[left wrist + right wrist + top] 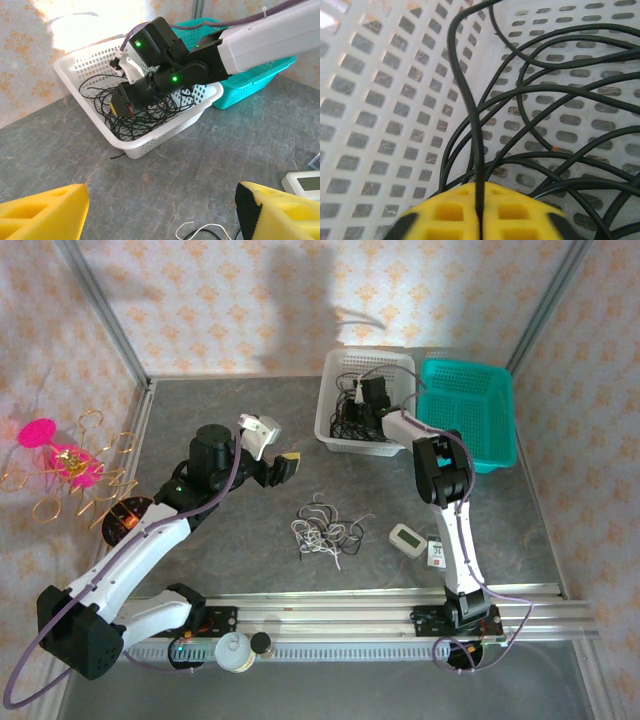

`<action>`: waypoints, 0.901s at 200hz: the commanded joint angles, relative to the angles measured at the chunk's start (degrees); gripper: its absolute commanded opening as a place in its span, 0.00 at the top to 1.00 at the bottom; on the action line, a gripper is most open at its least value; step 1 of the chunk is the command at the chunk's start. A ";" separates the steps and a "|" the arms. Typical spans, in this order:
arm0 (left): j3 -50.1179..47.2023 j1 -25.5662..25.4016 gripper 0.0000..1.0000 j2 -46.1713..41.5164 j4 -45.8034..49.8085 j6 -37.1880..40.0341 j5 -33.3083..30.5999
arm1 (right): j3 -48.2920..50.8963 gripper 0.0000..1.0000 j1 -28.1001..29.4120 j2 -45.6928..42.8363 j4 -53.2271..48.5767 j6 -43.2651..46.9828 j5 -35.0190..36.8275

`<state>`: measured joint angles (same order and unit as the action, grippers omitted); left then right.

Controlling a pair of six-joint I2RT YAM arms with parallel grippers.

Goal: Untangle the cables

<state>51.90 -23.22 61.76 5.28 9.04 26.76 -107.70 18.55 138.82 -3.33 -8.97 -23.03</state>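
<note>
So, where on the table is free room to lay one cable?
Bare table: left of the white basket, and in front of the teal basket beside the right arm. Crowded: inside the white basket, with black cables and the right gripper, and around the cable tangle mid-table.

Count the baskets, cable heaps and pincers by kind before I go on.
Baskets: 2 (white basket, teal basket)
Cable heaps: 2 (black cables in the white basket, mixed cables on the table)
Pincers: 2 (left pincer open, right pincer shut on a black cable)
Total: 6
</note>
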 commanded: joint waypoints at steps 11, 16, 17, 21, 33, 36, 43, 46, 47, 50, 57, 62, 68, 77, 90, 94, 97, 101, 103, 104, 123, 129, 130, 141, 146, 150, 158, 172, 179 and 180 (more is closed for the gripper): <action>0.14 0.29 0.21 0.12 -0.92 -0.31 0.81 | -1.37 0.56 -0.23 -0.89 -2.82 0.58 3.54; 0.13 0.33 0.21 0.11 -0.93 -0.40 0.84 | -0.97 0.51 -0.25 -1.88 -2.82 0.87 4.04; 0.18 0.31 0.21 0.11 -0.95 -0.41 0.84 | -0.97 0.51 -0.25 -1.88 -2.82 0.87 4.04; 0.17 0.34 0.21 0.07 -1.05 -0.42 0.81 | -0.74 0.49 -0.10 -2.43 -2.71 1.05 4.22; 0.29 0.33 0.21 0.16 -1.10 -0.42 1.00 | 0.15 0.43 -0.17 -4.95 -2.49 1.19 4.31; 0.26 0.30 0.21 0.24 -1.11 -0.42 1.01 | 0.39 0.42 -0.15 -5.47 -2.39 1.16 4.28; 0.33 0.29 0.21 0.36 -1.14 -0.49 1.18 | 1.15 0.41 -0.07 -7.13 -2.10 1.11 4.14; 0.32 0.28 0.21 0.38 -1.15 -0.51 1.21 | 1.56 0.41 -0.09 -7.84 -1.92 1.00 4.13; 0.31 0.33 0.21 0.34 -1.15 -0.55 1.28 | 1.72 0.41 -0.09 -8.12 -1.88 0.99 4.13; 0.45 0.34 0.21 0.45 -1.15 -0.59 1.27 | 2.19 0.40 -0.03 -8.92 -1.66 0.86 4.14; 0.46 0.29 0.21 0.47 -1.15 -0.68 1.40 | 3.65 0.39 0.02 -10.94 -0.99 0.57 4.13; 0.48 0.29 0.21 0.47 -1.22 -0.82 1.41 | 4.93 0.38 0.11 -12.46 -0.33 0.39 4.15; 0.48 0.29 0.21 0.47 -1.32 -1.01 1.49 | 6.67 0.36 0.15 -14.47 0.65 0.28 4.33; 0.79 0.34 0.21 0.38 -1.49 -1.44 1.62 | 10.04 0.34 0.28 -17.61 2.52 0.06 5.05; 1.10 0.36 0.21 0.21 -2.14 -2.39 1.97 | 14.44 0.33 0.43 -22.17 4.17 0.16 5.64; 1.29 0.29 0.21 0.21 -2.45 -2.83 2.10 | 15.68 0.33 0.45 -23.78 4.52 0.19 5.94; 1.29 0.28 0.21 0.13 -2.73 -3.09 2.15 | 16.77 0.33 0.49 -24.97 4.76 0.18 6.23; 1.36 0.32 0.21 0.16 -3.00 -3.49 2.27 | 18.12 0.33 0.49 -26.45 5.05 0.27 6.56; 1.41 0.29 0.21 0.20 -3.10 -3.74 2.31 | 18.79 0.33 0.45 -27.26 5.19 0.27 6.65; 1.38 0.29 0.21 0.20 -3.18 -3.84 2.32 | 19.26 0.33 0.49 -27.71 5.23 0.32 6.75; 2.07 0.11 0.21 0.92 -3.17 -5.30 2.50 | 26.76 0.33 0.53 -35.52 5.09 -0.77 8.07; 2.38 -0.06 0.21 1.21 -2.88 -5.66 2.35 | 28.87 0.33 0.47 -37.91 3.90 -1.42 8.34; 2.44 -0.11 0.21 1.28 -2.85 -5.68 2.30 | 29.04 0.34 0.50 -38.31 3.66 -1.54 8.43; 3.14 -0.74 0.22 1.69 -2.26 -6.17 1.98 | 33.66 0.35 0.55 -42.63 1.67 -3.01 9.14; 3.44 -0.96 0.22 1.93 -2.11 -6.50 1.89 | 36.15 0.35 0.61 -44.74 0.92 -3.78 9.12; 3.56 -1.13 0.23 2.02 -2.03 -6.92 1.89 | 38.30 0.35 0.59 -46.45 0.46 -4.41 9.09; 3.31 -1.38 0.24 2.05 -2.36 -8.15 1.68 | 42.91 0.35 0.87 -50.06 -0.42 -5.80 9.27; 1.77 -2.23 0.24 1.76 -3.79 -10.60 0.88 | 50.82 0.35 2.21 -56.38 -2.76 -6.67 10.98; 0.51 -2.75 0.24 1.45 -4.93 -11.89 0.22 | 54.42 0.35 3.39 -59.12 -4.43 -6.86 13.14; 0.28 -2.86 0.24 1.40 -5.10 -12.09 0.13 | 54.70 0.35 3.50 -59.60 -4.68 -6.90 13.51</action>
<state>53.19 -24.58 63.75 4.40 2.13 28.01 -63.00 19.38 86.30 -1.02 -12.91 -14.76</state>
